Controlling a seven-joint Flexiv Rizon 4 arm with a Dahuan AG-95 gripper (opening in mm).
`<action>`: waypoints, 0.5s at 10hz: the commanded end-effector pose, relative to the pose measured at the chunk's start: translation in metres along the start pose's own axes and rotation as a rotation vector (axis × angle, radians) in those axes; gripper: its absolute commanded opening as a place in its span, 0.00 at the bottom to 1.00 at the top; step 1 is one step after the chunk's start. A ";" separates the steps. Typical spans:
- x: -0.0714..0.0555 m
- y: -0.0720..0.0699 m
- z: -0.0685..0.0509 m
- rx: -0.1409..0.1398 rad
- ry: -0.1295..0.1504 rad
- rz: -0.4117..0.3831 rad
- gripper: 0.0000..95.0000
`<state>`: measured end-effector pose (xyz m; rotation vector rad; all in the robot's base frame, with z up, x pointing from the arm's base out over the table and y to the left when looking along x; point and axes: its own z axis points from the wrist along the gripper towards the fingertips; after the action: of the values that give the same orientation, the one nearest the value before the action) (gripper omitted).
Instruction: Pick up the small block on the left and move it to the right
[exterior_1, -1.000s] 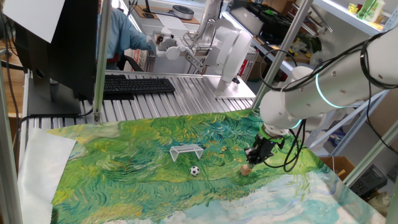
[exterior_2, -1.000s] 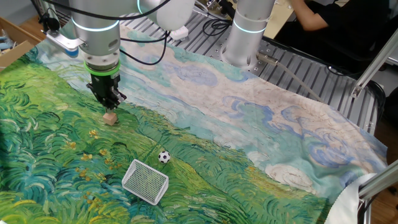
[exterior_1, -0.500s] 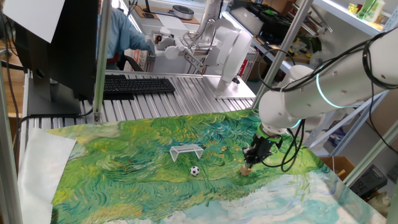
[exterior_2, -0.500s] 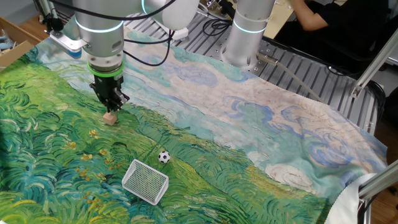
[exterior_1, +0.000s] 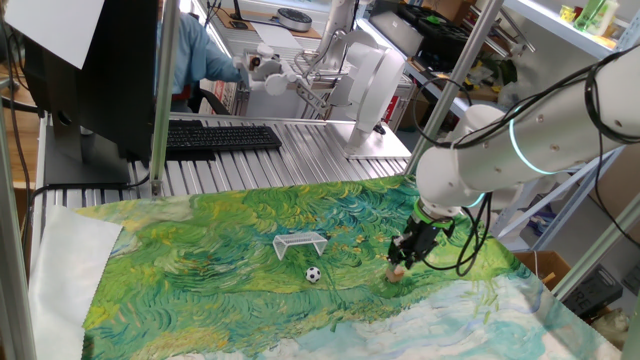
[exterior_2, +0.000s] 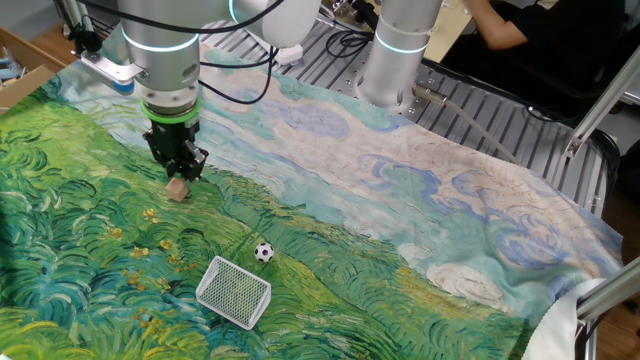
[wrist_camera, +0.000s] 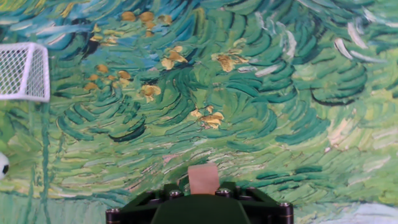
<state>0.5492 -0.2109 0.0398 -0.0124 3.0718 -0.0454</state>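
The small block (exterior_2: 177, 189) is a tan cube that rests on the painted cloth; it also shows in both fixed views (exterior_1: 397, 270) and at the bottom centre of the hand view (wrist_camera: 203, 179). My gripper (exterior_2: 179, 176) points straight down, low over the block, with its fingers on either side of the block's top. It looks open and the block still sits on the cloth. The gripper also shows in both fixed views (exterior_1: 402, 260). In the hand view only the gripper's black body shows, and the fingertips are hidden.
A black-and-white toy ball (exterior_2: 263, 252) and a white goal frame (exterior_2: 234, 292) lie on the cloth nearby; they also show in both fixed views as ball (exterior_1: 313, 274) and goal (exterior_1: 300, 243). A second arm's base (exterior_2: 398, 50) stands at the cloth's far edge.
My gripper has opened a little over the block. The block, the ball and the goal have not moved.
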 end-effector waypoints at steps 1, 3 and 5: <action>0.000 0.000 0.001 0.001 0.002 -0.027 0.80; 0.002 -0.005 0.011 -0.001 0.000 -0.047 0.80; 0.004 -0.010 0.020 -0.002 -0.010 -0.042 0.80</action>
<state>0.5481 -0.2220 0.0170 -0.0731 3.0564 -0.0466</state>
